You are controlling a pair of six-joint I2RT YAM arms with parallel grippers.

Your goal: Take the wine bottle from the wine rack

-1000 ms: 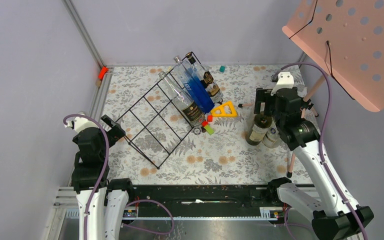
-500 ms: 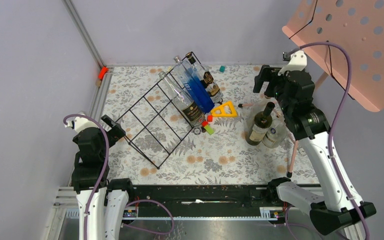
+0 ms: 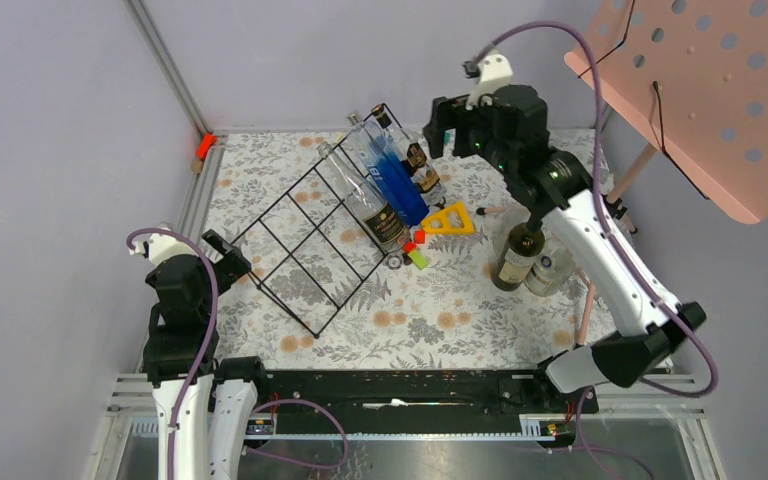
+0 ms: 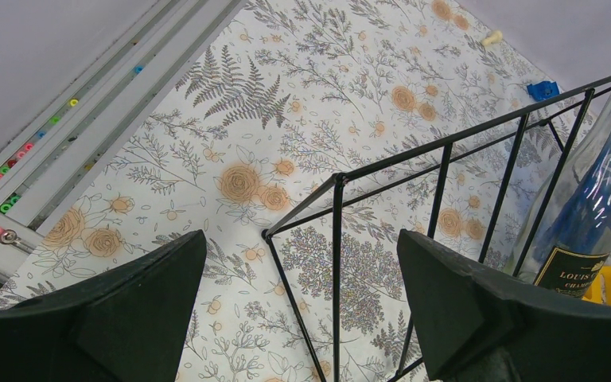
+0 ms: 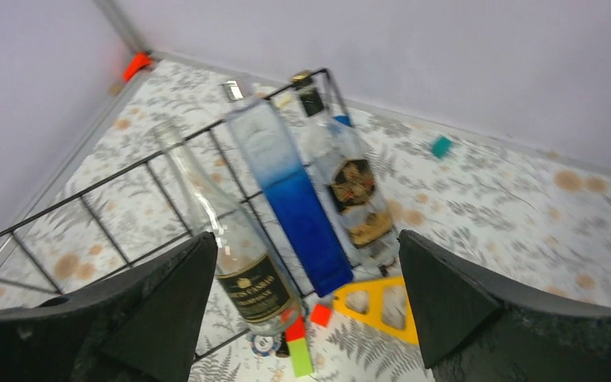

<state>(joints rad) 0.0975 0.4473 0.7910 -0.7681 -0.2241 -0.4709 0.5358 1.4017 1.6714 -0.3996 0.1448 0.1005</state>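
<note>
Right gripper (image 3: 448, 128), upper centre, spread wide and empty over the rack's (image 4: 336, 263) bottles (image 3: 385, 185); left gripper (image 3: 222, 255), lower left, likewise.

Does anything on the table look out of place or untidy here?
Mildly. The wine rack sits diagonally across the table, with three bottles crowded at one end. A yellow triangle and small coloured blocks lie loose beside them. Nothing looks spilled or broken.

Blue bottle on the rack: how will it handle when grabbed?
Blue bottle looks like smooth glass, so probably slippery, breakable. Flat sides suggest it won't roll. It rests sloped on the wine rack, so it may slide when nudged.
</note>
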